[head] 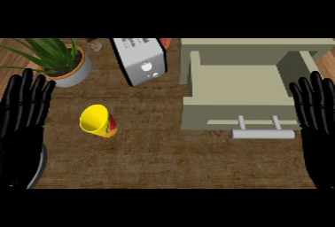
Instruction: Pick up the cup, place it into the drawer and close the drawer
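Item: cup [97,121], yellow, on surface [163,159] left-centre, well apart from drawer [235,88], which stood pulled open, prob. to receive it. Left hand [23,119] & right hand [317,119]: fingers straight, resting at edges, nothing held.

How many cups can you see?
1: a yellow cup with a red-patterned side on the wooden counter, left of the open beige drawer. None seems hidden.
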Motion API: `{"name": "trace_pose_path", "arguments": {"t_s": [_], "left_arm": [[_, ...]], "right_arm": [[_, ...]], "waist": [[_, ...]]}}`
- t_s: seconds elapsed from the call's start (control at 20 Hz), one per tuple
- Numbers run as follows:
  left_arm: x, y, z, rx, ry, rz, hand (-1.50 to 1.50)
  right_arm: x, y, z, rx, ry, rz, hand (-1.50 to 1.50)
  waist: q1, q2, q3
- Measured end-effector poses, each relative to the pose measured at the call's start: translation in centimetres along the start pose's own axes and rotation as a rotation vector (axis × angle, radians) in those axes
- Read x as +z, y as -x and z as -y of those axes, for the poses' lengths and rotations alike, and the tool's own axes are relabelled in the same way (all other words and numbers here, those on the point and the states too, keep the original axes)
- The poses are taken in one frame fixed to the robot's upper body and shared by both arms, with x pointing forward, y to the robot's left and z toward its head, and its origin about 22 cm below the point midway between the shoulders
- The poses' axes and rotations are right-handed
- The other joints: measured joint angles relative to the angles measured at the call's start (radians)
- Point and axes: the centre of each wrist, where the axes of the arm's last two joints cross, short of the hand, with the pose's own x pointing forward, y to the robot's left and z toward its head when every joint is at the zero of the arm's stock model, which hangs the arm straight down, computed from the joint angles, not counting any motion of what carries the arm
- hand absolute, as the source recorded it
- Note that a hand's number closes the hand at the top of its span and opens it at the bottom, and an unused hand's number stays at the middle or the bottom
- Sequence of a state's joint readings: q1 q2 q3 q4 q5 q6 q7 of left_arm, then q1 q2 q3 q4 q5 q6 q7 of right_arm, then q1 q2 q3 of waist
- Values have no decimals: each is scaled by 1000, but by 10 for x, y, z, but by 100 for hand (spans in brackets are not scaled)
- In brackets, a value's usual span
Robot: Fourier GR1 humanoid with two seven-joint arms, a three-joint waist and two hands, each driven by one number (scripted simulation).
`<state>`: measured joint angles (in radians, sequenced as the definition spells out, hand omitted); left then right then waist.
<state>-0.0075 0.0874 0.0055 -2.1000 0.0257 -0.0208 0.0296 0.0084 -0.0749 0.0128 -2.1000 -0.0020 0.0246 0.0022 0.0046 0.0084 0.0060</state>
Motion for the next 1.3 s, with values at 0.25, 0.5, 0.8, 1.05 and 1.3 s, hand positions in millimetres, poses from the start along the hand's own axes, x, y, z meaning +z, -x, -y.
{"name": "trace_pose_path", "arguments": {"t_s": [0.25,0.5,0.8,1.05,1.3], "left_arm": [[-11,3,-20,87,206,30,-150],[-15,30,-45,272,332,-99,-150],[-27,69,-82,373,369,-203,-150],[-40,104,-95,349,365,-259,-150],[-34,137,-108,322,360,-317,-150]], "right_arm": [[-3,2,-2,1,0,16,-150],[-4,6,-2,-7,-89,-57,-150],[-20,7,6,-13,-141,-99,-150],[-34,15,8,-13,-148,-103,-150],[-46,23,13,-14,-154,-94,-150]], "waist": [[-4,-5,-6],[-10,-3,-8],[-10,-5,-7],[-11,-5,-7],[-10,-5,-6]]}}
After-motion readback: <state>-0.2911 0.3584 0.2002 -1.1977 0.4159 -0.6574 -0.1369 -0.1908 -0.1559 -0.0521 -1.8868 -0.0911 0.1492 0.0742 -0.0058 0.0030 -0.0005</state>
